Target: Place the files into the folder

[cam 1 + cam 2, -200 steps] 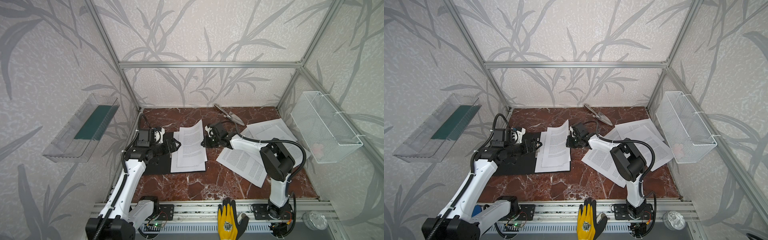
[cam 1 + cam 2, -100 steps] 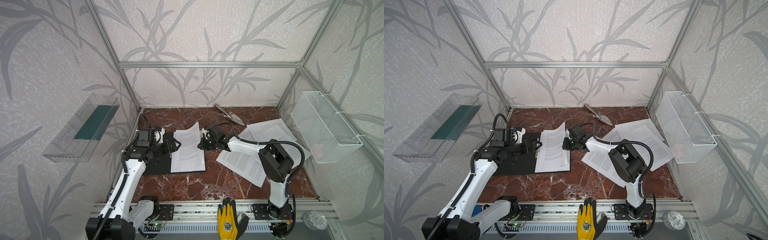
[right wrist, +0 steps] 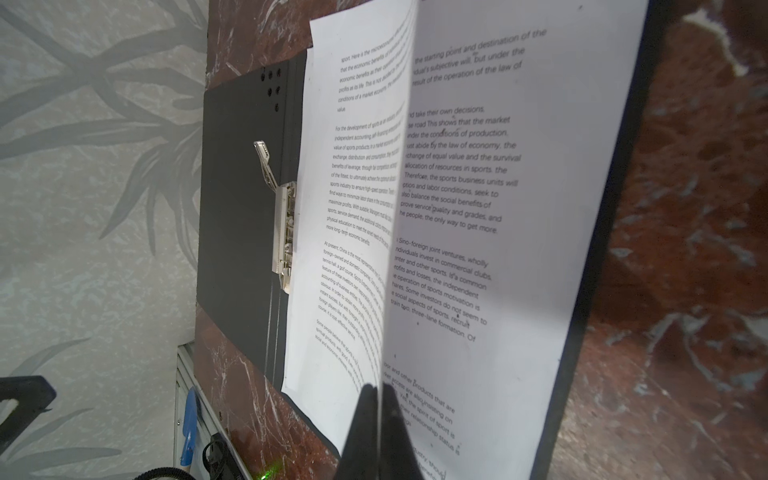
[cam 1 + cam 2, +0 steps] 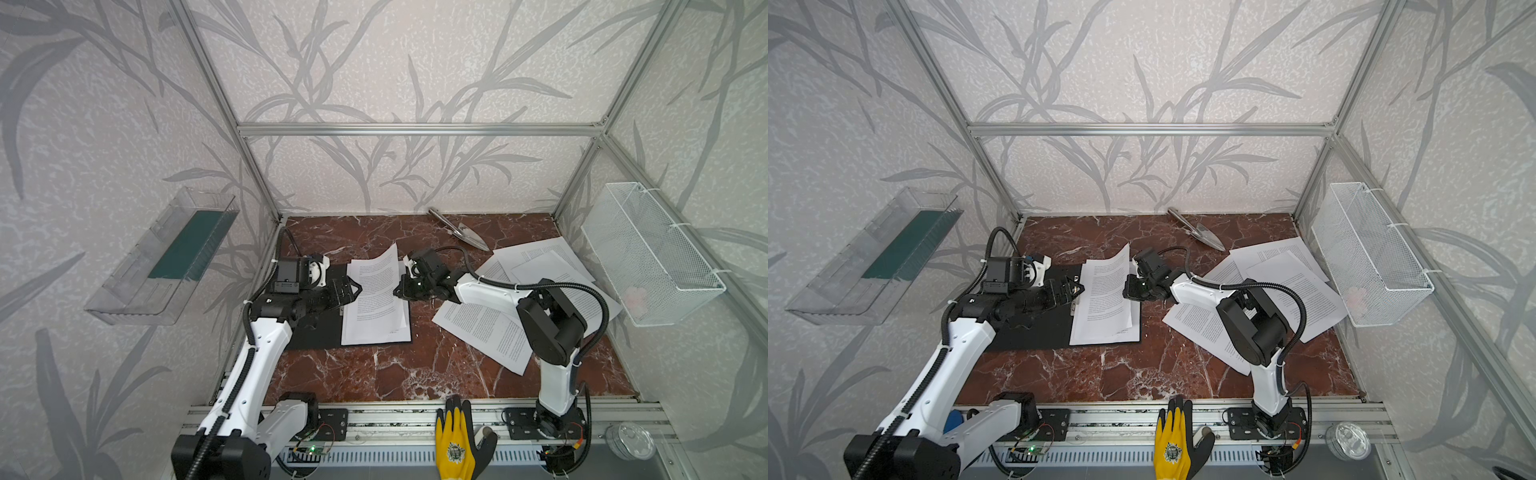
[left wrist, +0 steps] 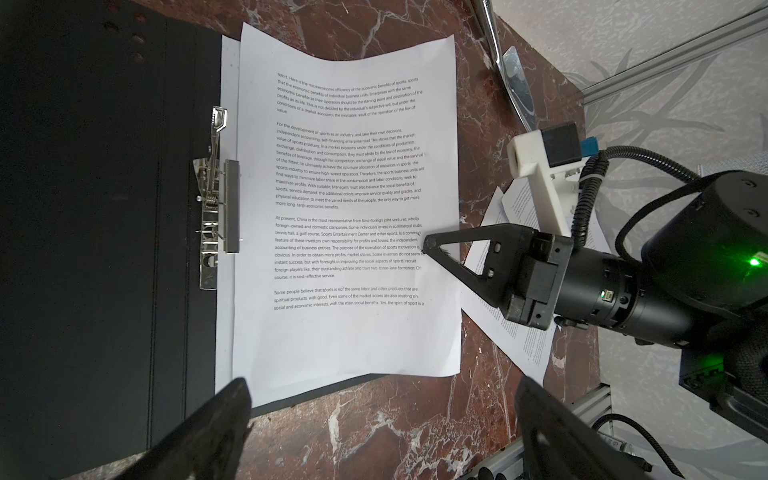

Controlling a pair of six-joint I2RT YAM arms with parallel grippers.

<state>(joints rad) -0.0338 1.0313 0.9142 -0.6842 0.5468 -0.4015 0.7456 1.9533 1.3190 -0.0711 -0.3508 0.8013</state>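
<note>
Two grippers, one folder, several files. Folder: lies open, flat on marble table; metal clip beside spine. Files: stacked on folder's right half; top sheet bowed, outer edge lifted off stack. Right gripper: clamped on that lifted edge. Left gripper: jaws wide, nothing held, over folder beside stack. Loose sheets: fanned on table right of folder.
</note>
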